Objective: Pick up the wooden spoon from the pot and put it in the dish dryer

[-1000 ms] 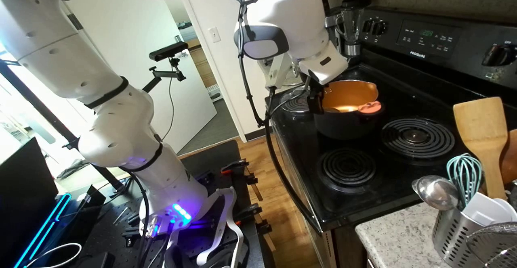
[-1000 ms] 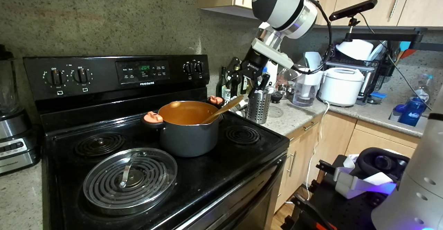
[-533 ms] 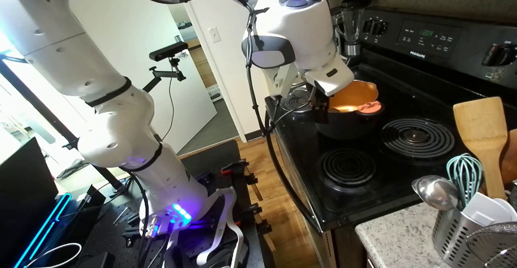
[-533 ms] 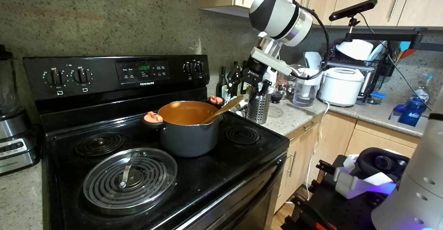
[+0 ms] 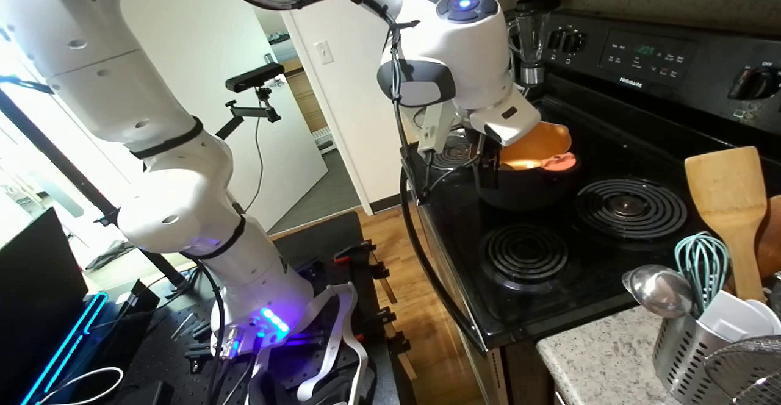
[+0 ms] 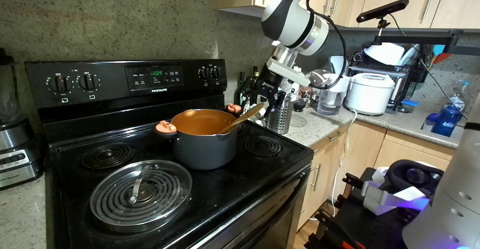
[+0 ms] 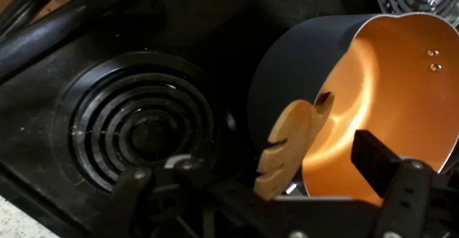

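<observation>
The tan wooden spoon (image 6: 244, 116) leans out over the rim of the pot (image 6: 204, 153). In the wrist view the spoon (image 7: 287, 146) shows a notched broad end outside the pot; its narrow part dips inside. The pot (image 7: 287, 66) is dark-sided with an orange inside. My gripper (image 6: 258, 102) is open at the spoon's raised end. In the wrist view the spoon's end lies between the spread fingers (image 7: 270, 155); I cannot tell if they touch. In an exterior view my gripper (image 5: 487, 167) hides the spoon. A perforated metal caddy (image 5: 674, 353) holds a ladle, whisk and spatula.
A glass lid (image 6: 140, 194) lies on a front burner. Pot handles with orange grips (image 6: 165, 126) stick out at the sides. Bottles (image 6: 241, 87) stand behind my gripper. A white rice cooker (image 6: 369, 93) and a dish rack stand farther back on the counter.
My gripper has moved down and closer to the pot and the spoon's raised end, with its fingers still open. The spoon and pot have not moved.
</observation>
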Available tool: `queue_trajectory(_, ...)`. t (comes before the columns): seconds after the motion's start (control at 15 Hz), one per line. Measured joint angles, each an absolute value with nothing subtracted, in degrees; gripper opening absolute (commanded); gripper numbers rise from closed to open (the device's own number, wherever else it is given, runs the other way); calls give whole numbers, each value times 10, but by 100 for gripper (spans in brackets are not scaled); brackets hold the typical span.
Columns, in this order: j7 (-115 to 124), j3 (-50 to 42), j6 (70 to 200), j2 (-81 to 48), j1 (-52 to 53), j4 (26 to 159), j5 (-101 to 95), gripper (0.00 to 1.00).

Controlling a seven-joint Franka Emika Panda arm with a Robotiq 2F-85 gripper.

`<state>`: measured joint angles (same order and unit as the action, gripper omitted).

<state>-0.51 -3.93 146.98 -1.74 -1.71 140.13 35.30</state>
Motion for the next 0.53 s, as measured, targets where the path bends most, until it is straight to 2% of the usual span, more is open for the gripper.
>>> queue_trajectory(0.53,-10,-26,1473,-22,-17,1398,352,100)
